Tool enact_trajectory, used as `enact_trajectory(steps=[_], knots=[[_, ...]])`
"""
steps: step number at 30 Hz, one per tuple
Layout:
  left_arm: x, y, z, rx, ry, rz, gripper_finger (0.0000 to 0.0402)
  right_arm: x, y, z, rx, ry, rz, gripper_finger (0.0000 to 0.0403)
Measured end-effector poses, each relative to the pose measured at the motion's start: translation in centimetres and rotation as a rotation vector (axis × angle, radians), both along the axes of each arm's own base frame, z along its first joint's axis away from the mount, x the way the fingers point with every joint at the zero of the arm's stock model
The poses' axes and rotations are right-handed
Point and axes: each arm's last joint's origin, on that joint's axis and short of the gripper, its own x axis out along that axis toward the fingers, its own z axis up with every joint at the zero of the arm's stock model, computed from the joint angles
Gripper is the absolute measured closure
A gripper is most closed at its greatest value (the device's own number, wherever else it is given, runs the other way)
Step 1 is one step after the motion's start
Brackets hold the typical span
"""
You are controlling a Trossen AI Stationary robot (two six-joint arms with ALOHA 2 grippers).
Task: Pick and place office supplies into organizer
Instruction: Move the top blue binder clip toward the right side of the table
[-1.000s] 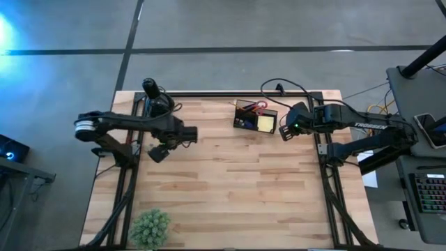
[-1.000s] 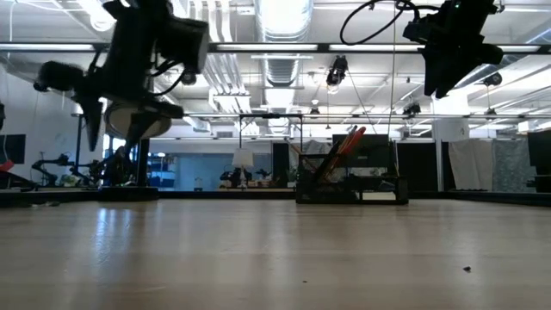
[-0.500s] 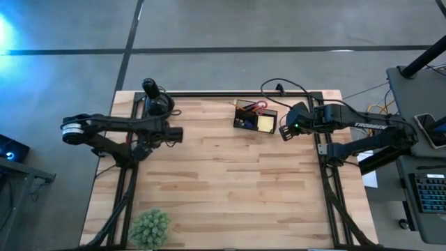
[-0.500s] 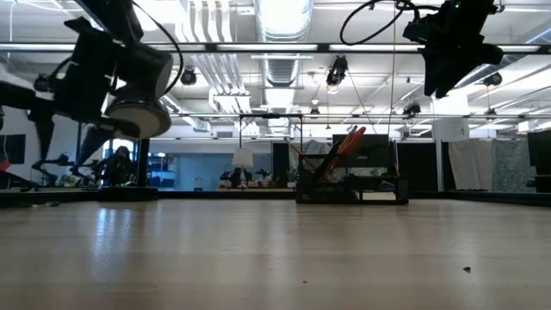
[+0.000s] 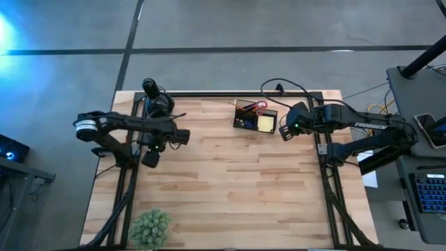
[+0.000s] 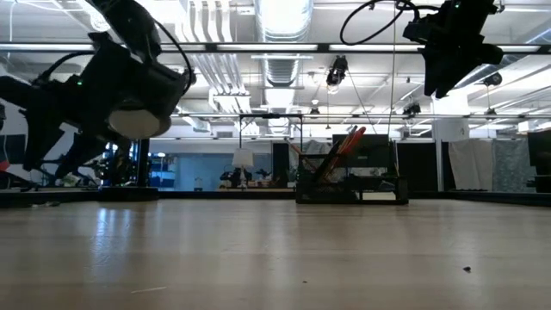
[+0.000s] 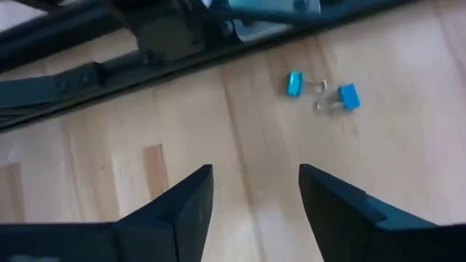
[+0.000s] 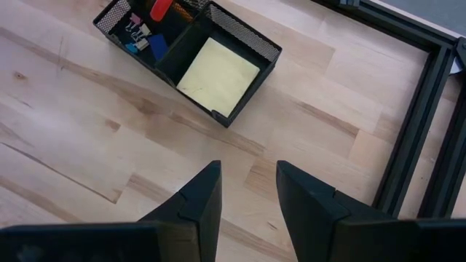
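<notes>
Left gripper (image 7: 255,211) hangs with its fingers about half open and nothing between them, above the table's (image 5: 230,188) left edge, toward the far corner. Ahead of its fingertips in the left wrist view lie two small blue binder clips (image 7: 320,91), close together on the bare wood beside the black frame rail (image 7: 145,51). These look like the loose supplies left to collect, so the step in hand is probably reaching for one.

To do it well, the gripper should centre over a single clip, not the pair, turn so the fingers straddle the clip's blue body and not its thin wire handles, then come straight down until the tips nearly meet the wood before closing. The rail sits near, so the approach needs to stay clear of it.

The organizer (image 5: 255,117) stands near the table's far edge, right of centre, already holding the yellow sticky-note pad (image 8: 217,76) and red-handled scissors (image 5: 260,106). Right gripper (image 8: 247,193) waits just beside it, fingers partly apart and empty.
</notes>
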Motion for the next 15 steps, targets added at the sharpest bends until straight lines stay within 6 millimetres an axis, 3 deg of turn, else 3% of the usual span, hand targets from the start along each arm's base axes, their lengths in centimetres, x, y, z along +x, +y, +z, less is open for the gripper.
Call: enact_trajectory(steps=[5,15], knots=[[0.07,0.16,0.44,0.046,0.103,0.043,0.0237,0.0,0.0,0.0,0.0,0.0,0.0,0.028],[-0.24,0.18,0.2,0.077,0.152,0.045,0.0382,0.0,0.0,0.0,0.0,0.0,0.0,0.028]])
